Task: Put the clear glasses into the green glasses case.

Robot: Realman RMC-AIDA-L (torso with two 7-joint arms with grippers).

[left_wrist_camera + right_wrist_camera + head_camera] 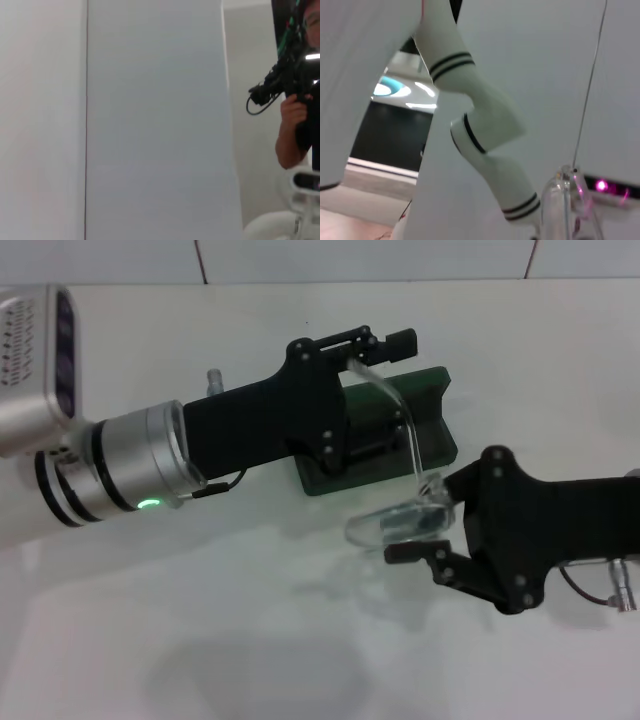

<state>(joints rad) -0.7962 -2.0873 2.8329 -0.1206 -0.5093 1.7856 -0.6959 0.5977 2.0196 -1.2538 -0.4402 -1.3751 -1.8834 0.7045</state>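
Note:
The clear glasses (400,523) hang just in front of the green glasses case (435,410). My right gripper (417,520) is shut on their front piece. One clear arm of the glasses curves up and back over the case, and its tip ends beside the upper finger (385,340) of my left gripper (392,392). That gripper hovers over the open case with its fingers spread apart, hiding most of the inside. In the right wrist view a clear curved piece of the glasses (562,205) shows at the edge.
The case lies on a white table (250,620) with a tiled wall behind it. The left wrist view shows a wall, a person with a black jointed device and a white robot part.

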